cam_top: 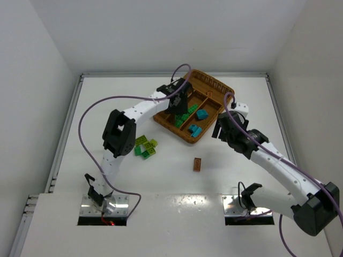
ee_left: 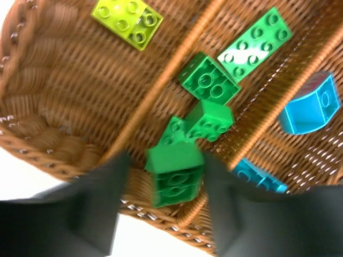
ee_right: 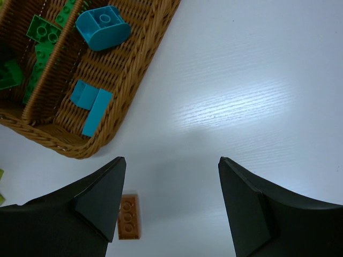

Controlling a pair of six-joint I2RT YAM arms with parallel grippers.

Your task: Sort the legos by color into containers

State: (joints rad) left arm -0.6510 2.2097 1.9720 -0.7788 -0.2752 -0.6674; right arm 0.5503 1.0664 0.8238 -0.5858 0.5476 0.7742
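Your left gripper (ee_left: 167, 163) hangs over the near end of the wicker tray (cam_top: 213, 81), above the middle long compartment. Its jaws stand about one brick apart with a dark green brick (ee_left: 174, 176) between them. One finger looks pressed against the brick and a thin gap shows on the other side. The wrist view is blurred, so you cannot tell whether the brick is actually gripped.

In that same middle compartment lie four more green bricks: a pale flat one (ee_left: 256, 43) and three others nearer the gripper. The compartment on one side of it holds a single lime-yellow brick (ee_left: 128, 20). The compartment on the other side holds the cyan bricks: a rounded one (ee_right: 103, 27) and a pair of small ones (ee_right: 91, 104) toward the tray's near corner.

Your right gripper (ee_right: 171, 160) sits just off that near corner of the tray, over bare table, with its jaws spread wide and nothing between them.

A brown-orange brick (cam_top: 198, 164) lies flat on the table, near the tray's near corner but apart from it. A loose cluster of green and lime bricks (cam_top: 146, 146) lies on the table off the tray's left side, beside your left arm.
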